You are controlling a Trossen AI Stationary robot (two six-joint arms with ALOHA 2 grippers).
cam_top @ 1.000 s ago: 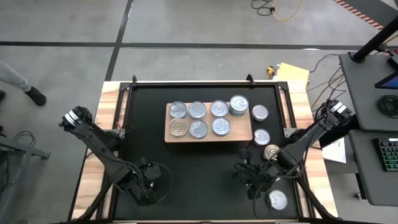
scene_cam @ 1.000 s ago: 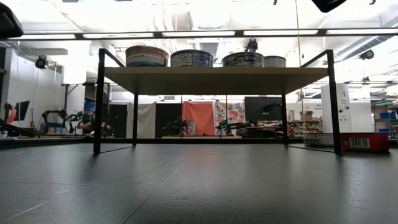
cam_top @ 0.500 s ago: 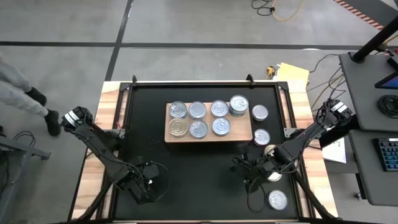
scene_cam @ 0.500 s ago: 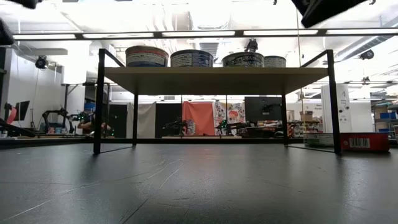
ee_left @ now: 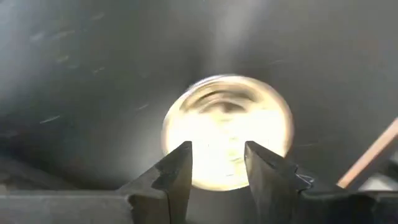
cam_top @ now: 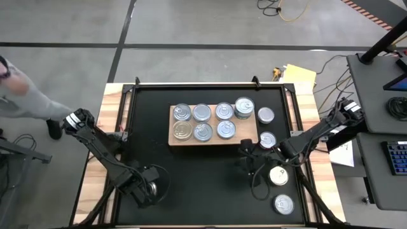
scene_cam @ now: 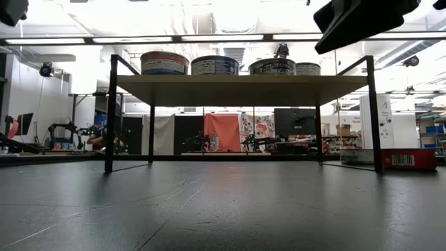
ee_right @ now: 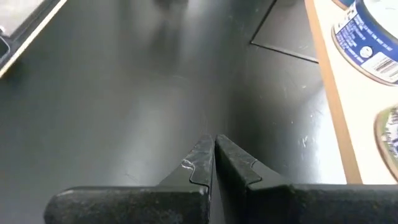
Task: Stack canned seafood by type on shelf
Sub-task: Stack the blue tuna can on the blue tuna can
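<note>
1. Canned seafood (cam_top: 202,112) mostly sits on the shelf (cam_top: 178,141), a light-wood board on the far middle of the bench (cam_top: 191,178): seven tins in two rows, with the far-right one looking taller, perhaps already a stack.
2. Off the board I count four loose tins on the right side of the black mat: one just beside the shelf's right end (cam_top: 266,115), one a little nearer (cam_top: 268,139), a gold-lidded one (cam_top: 277,175) nearer still, and a silver one (cam_top: 283,204) at the near right.
3. My left gripper (ee_left: 216,163) hangs over a bright round tin (ee_left: 227,130) at the near left of the bench; its fingers stand part-open, straddling the lid's near edge, and nothing is gripped yet.
4. My right gripper (ee_right: 214,149) is closed and empty, hovering over bare mat just off the shelf's near-right corner.
5. I judge the step in hand to be the left arm's pick of that near-left tin, with five tins left to place.
6. Next I would need to settle the fingers down around the tin's wall, close firmly, lift clear, then carry it to the matching lid on the shelf and set it square on top.
7. A person (cam_top: 25,95) is passing at the far left, off the bench.
</note>
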